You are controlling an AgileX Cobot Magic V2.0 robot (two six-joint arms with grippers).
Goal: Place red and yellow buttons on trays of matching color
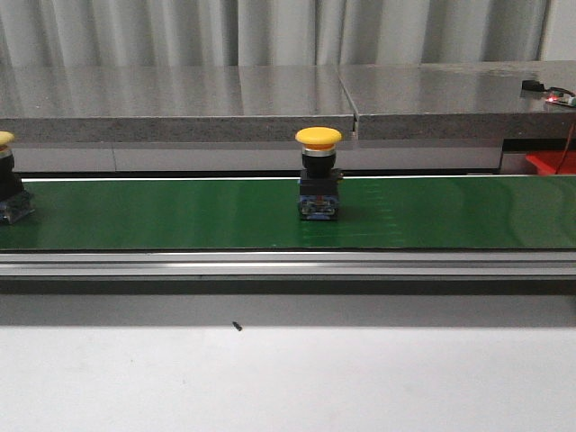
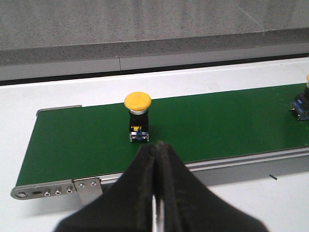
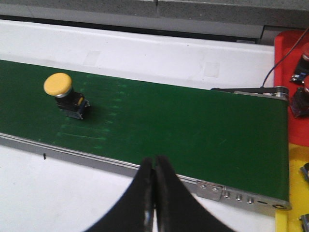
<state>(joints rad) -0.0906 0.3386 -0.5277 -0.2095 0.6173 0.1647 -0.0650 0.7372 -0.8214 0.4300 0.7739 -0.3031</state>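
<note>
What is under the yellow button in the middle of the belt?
The yellow button stands upright directly on the green conveyor belt. Its black base covers the contact spot.

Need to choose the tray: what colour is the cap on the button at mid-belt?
Yellow. The button has a yellow cap on a black body, clearest in the front view.

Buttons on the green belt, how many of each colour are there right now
Yellow buttons: 2, one mid-belt and one at the belt's left end.
Red buttons: 0 on the belt.
Total on the belt: 2.
</note>
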